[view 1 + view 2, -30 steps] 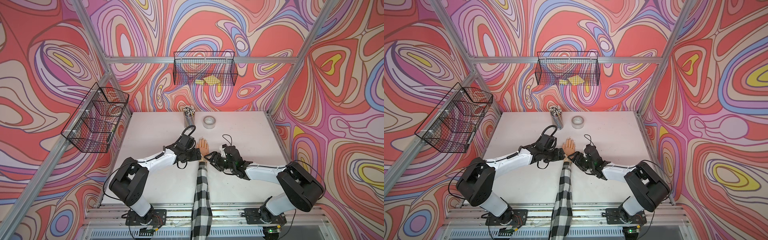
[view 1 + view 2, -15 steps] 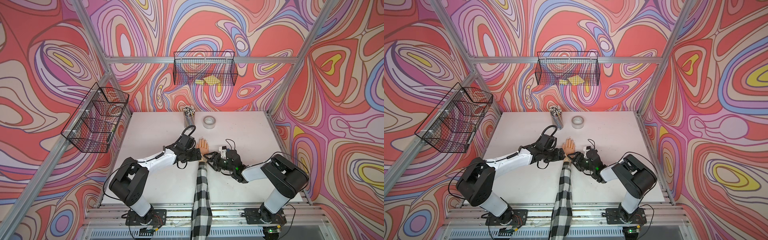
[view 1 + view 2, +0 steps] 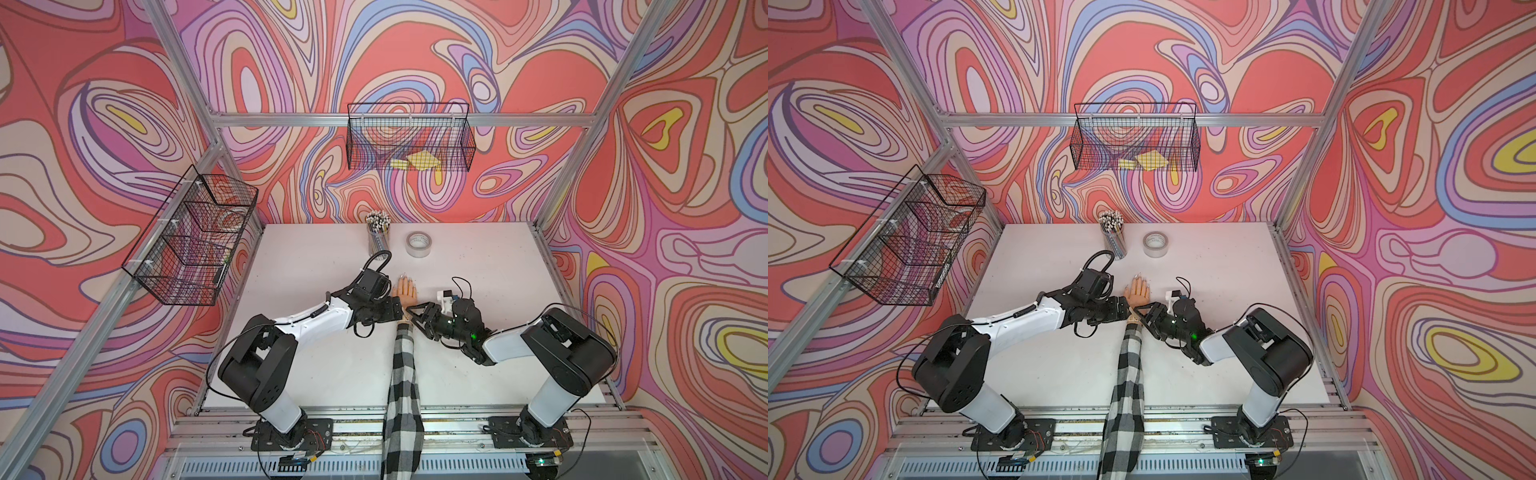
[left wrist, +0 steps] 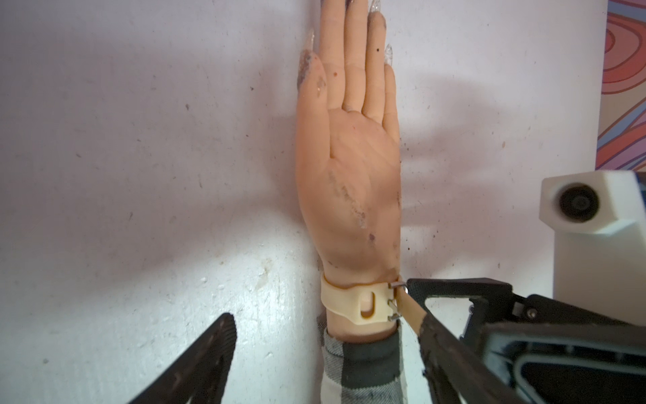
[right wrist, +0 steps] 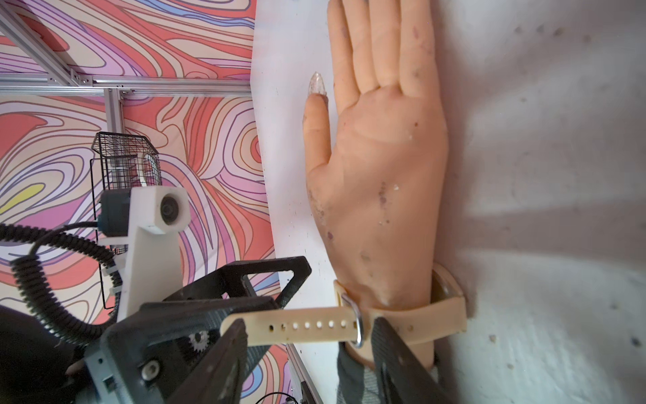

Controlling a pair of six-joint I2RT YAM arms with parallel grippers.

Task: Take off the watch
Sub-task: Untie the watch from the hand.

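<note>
- The right gripper [image 5: 310, 325] is pictured with its jaws apart and nothing pinched. The free tail of the watch [image 5: 423, 320] runs lengthwise between them, with one fingertip at the tail's end and the other just beside the buckle [image 5: 356, 323].
- This stance is judged to be a set-up for working the tail back through the buckle. Whether the pin is out of its hole cannot be told.
- The left gripper [image 4: 327, 320] is held open astride the wrist. One finger is kept clear on the thumb side and the other sits by the strap tail, placed, it appears, to steady the arm while the strap is worked.
- The watch is found strapped round the wrist of the mannequin hand [image 3: 405, 291], at the centre of both top views, between the two grippers. Its keeper loop [image 4: 367, 304] is shown empty, so the tail is judged already free of it.
- The hand is laid on the white table [image 3: 324, 257] with its fingers toward the top of the frame. Its checked sleeve [image 3: 403, 374] is run down to the lower edge, which keeps the wrist within reach of both arms.
- A tape roll [image 3: 419, 244] and a pencil cup [image 3: 378, 239] are seen above the hand in the frame, well apart from the work.
</note>
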